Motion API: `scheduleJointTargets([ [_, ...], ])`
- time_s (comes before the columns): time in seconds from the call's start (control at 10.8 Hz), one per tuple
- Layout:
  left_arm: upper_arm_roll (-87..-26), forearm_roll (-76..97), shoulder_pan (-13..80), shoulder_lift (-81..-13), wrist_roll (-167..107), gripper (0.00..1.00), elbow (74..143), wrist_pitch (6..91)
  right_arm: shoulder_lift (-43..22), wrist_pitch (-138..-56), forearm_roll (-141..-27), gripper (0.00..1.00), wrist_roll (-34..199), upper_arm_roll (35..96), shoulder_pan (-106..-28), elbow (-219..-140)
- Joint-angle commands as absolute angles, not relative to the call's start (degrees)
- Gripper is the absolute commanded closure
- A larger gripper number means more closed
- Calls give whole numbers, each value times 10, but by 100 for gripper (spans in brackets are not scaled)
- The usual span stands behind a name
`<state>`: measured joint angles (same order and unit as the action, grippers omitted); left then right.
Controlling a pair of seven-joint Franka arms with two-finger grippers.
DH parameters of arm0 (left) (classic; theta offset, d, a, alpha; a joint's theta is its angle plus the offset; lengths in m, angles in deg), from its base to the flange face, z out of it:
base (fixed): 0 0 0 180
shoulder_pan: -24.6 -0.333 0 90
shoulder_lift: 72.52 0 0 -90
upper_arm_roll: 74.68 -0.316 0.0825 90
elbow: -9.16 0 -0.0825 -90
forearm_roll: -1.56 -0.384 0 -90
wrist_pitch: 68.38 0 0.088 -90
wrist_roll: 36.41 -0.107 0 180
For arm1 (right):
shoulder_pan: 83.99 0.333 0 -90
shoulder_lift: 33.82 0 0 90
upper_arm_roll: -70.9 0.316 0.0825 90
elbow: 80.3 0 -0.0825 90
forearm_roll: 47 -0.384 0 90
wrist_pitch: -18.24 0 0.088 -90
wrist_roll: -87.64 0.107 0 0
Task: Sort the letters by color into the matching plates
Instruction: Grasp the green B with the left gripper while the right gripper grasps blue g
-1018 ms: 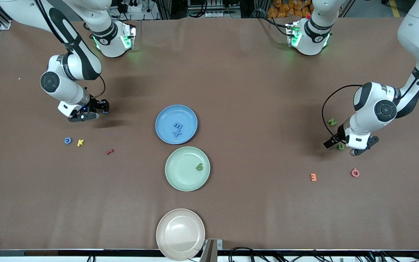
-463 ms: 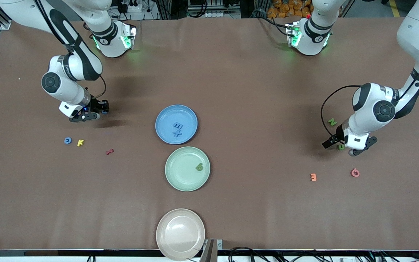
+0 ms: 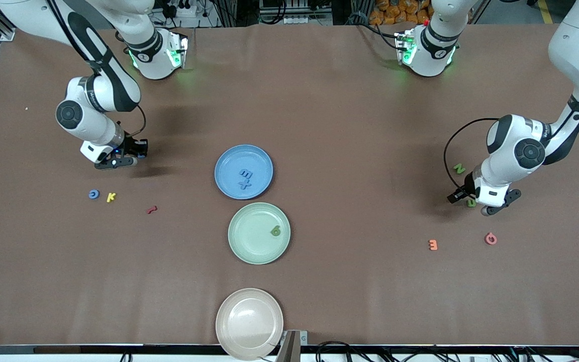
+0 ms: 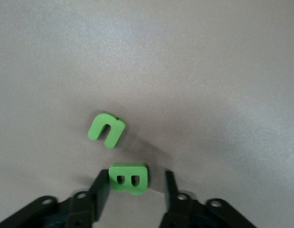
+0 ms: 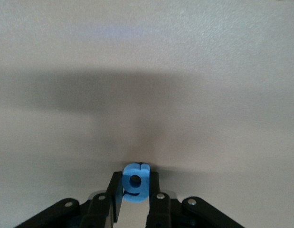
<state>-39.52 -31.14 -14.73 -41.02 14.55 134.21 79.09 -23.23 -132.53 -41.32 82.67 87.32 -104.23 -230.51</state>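
My right gripper (image 3: 136, 154) is low at the table near the right arm's end, shut on a blue letter g (image 5: 136, 183). My left gripper (image 3: 470, 202) is down at the left arm's end, open around a green letter B (image 4: 128, 178); one finger (image 4: 100, 190) touches it and the other stands apart. A second green letter (image 4: 107, 130) lies close by on the table. The blue plate (image 3: 224, 161) holds two blue letters (image 3: 245, 178). The green plate (image 3: 249, 241), nearer the camera, holds a green 6 (image 3: 275, 231). Another blue letter (image 3: 93, 194) lies on the table.
A yellow K (image 3: 111, 197) and a red letter (image 3: 152, 209) lie near the loose blue letter. An orange 3 (image 3: 433, 245) and a pink letter (image 3: 491, 238) lie nearer the camera than my left gripper. A beige plate (image 3: 249, 322) sits at the front edge.
The right gripper's jaws have closed on the blue g. The left gripper's jaws have narrowed around the green B. Both arms have barely shifted.
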Motion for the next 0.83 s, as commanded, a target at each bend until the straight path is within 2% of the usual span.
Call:
scheduleJointTargets([
  [0.0,-392,-345,-152,-407,154,100,1341,795,-277,-1236,-441,100,913,905,-1012,-2265],
  [0.28,-390,-365,-140,-408,154,100,1331,794,-270,-1233,-549,100,990,973,-990,-2226],
  [0.74,-388,-315,-25,-397,193,100,1252,788,-228,-1232,-557,100,1134,978,-909,-2163],
])
